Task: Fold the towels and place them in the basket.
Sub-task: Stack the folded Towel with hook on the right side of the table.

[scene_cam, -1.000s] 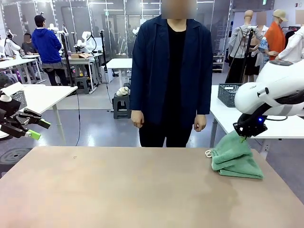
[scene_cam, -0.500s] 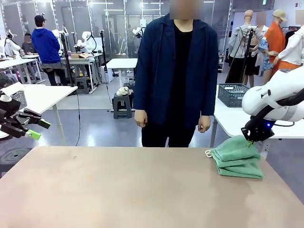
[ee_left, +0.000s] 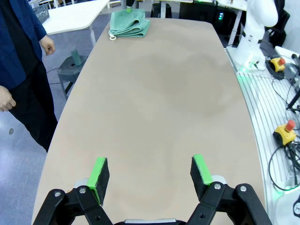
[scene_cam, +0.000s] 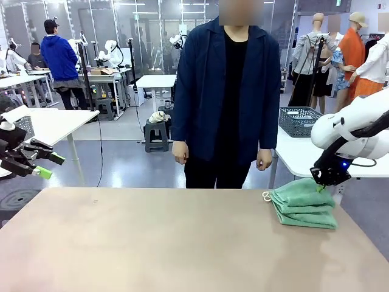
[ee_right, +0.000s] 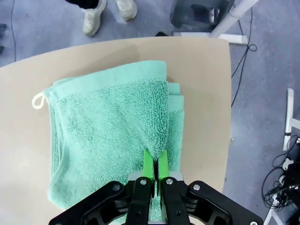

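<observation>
You're looking down on the right gripper (ee_right: 154,164), its green pads pinched together on a raised ridge of the folded mint-green towel (ee_right: 108,140), which lies on the tan table (ee_right: 206,93) near its corner, white loop (ee_right: 38,99) at the towel's left corner, grey floor beyond.

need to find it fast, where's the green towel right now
In the front view the folded towel lies at the table's far right edge, its top fold pinched by the right tool.
</observation>
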`<state>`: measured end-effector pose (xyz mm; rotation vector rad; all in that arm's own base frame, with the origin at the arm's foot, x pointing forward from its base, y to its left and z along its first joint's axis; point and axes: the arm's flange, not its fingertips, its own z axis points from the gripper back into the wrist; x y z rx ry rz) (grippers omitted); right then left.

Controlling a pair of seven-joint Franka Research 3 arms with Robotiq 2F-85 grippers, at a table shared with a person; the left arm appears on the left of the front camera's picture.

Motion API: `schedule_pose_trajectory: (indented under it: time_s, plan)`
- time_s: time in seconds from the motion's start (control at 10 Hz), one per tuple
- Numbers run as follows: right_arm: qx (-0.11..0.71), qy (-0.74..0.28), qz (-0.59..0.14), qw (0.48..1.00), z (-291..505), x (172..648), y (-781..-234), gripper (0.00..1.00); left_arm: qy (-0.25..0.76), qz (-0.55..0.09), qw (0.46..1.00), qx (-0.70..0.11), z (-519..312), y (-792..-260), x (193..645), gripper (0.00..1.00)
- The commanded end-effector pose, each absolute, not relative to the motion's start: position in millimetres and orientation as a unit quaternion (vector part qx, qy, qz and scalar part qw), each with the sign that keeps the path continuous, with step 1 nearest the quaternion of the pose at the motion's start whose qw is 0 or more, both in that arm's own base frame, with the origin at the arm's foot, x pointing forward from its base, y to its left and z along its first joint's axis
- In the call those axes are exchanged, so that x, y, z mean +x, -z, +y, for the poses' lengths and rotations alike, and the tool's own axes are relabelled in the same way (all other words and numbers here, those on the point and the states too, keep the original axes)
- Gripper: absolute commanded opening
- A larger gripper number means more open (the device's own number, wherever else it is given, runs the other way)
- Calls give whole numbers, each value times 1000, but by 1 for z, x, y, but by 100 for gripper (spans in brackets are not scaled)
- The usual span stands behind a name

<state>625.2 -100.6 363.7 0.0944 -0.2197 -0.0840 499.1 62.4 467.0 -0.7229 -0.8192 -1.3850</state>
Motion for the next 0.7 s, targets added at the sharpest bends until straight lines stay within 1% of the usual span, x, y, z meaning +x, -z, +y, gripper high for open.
schedule_pose_trajectory:
  time_s: [0.0, 0.1, 0.2, 0.3, 0.4, 0.5, 0.6]
  plan:
    - [73, 33, -89, 993, -105, 630, -362, 4, 606, -361, 634, -317, 61, -468, 497, 89]
    - [73, 39, -83, 993, -105, 628, -360, 25, 606, -361, 634, -317, 61, -468, 497, 89]
    - [70, 44, -85, 993, -106, 625, -360, 25, 606, -361, 634, -317, 61, -468, 497, 89]
    - [72, 45, -91, 992, -108, 622, -364, 45, 606, -361, 634, -317, 61, -468, 497, 89]
    - [72, 44, -95, 992, -109, 619, -369, 27, 606, -361, 634, -317, 61, -468, 497, 89]
    - [75, 41, -99, 991, -110, 615, -378, 65, 606, -361, 634, -317, 61, -468, 497, 89]
    - [82, 35, -101, 991, -110, 607, -394, 49, 606, -361, 634, -317, 61, -468, 497, 89]
